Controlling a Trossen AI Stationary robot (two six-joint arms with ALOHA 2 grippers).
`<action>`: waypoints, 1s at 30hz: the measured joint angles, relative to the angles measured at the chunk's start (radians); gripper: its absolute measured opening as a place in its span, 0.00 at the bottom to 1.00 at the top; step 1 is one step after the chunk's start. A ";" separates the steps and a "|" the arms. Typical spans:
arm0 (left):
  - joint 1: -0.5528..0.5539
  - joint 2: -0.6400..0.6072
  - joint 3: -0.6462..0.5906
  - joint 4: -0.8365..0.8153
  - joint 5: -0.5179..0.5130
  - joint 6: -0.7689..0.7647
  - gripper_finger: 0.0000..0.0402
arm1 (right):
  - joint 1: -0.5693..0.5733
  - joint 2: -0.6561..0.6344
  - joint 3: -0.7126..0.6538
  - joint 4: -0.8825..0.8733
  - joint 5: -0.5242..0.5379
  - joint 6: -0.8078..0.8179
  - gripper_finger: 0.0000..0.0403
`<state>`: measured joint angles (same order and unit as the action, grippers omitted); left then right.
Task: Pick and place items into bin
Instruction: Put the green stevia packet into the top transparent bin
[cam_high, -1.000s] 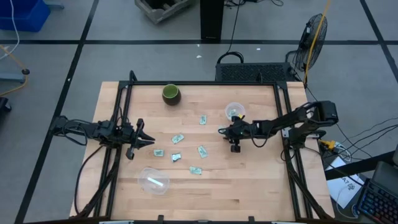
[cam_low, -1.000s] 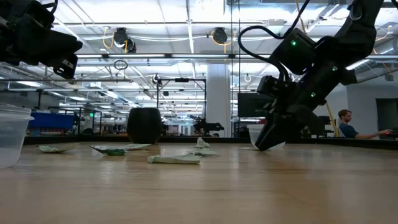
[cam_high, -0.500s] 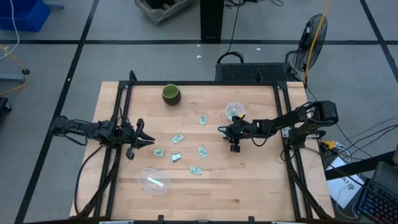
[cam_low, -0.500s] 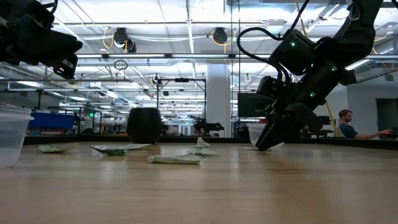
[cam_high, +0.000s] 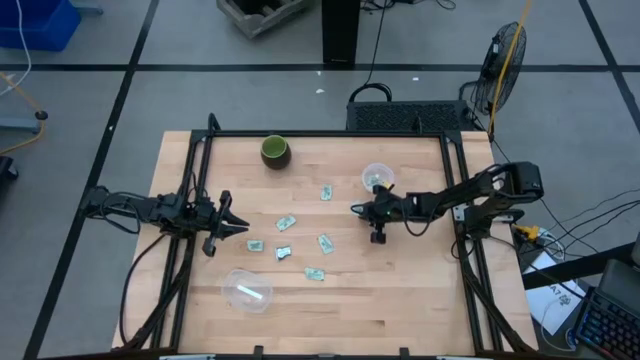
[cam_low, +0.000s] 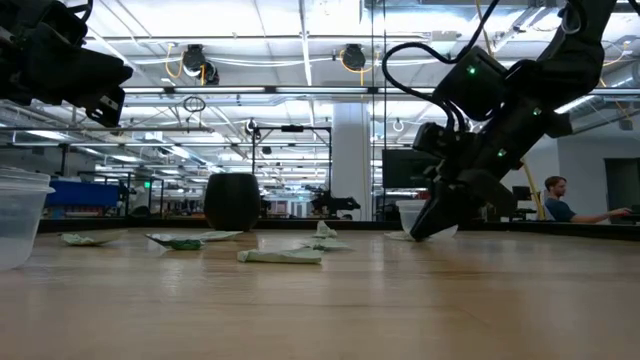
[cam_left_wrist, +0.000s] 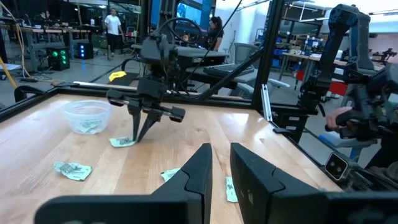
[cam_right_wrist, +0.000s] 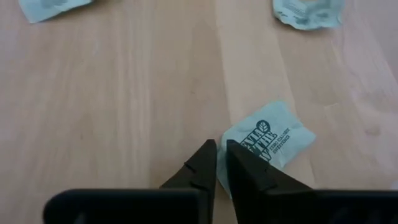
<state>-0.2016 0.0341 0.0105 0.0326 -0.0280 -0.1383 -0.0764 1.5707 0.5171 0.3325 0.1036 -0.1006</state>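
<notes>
Packet under my right wrist camera: the pale green packet (cam_right_wrist: 266, 142) carries a dark leaf emblem and about three lines of dark capitals. I cannot make out the words.
Other packets on the table: printing is too small for me to read in any view.
Cups, arms, frame: I see no readable label or number on them.
Room behind: I can read no signs there.

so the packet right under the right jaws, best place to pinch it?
The packet lies flat on the table, one edge at the right gripper, jaws nearly closed. Likely best: come straight down from above and pinch that near edge, since a flat wrapper offers no side to grip.
</notes>
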 joint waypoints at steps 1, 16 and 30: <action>0.000 0.000 0.000 0.000 0.000 0.000 0.15 | 0.004 0.000 0.000 0.006 -0.001 -0.004 0.06; -0.001 0.000 0.000 0.000 0.000 0.000 0.15 | 0.047 0.000 0.035 0.059 -0.080 -0.025 0.00; 0.000 0.000 0.000 0.000 0.000 0.000 0.15 | 0.126 0.000 0.103 0.062 -0.080 -0.043 0.00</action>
<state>-0.2020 0.0344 0.0105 0.0330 -0.0280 -0.1383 0.0493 1.5703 0.6197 0.3942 0.0231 -0.1432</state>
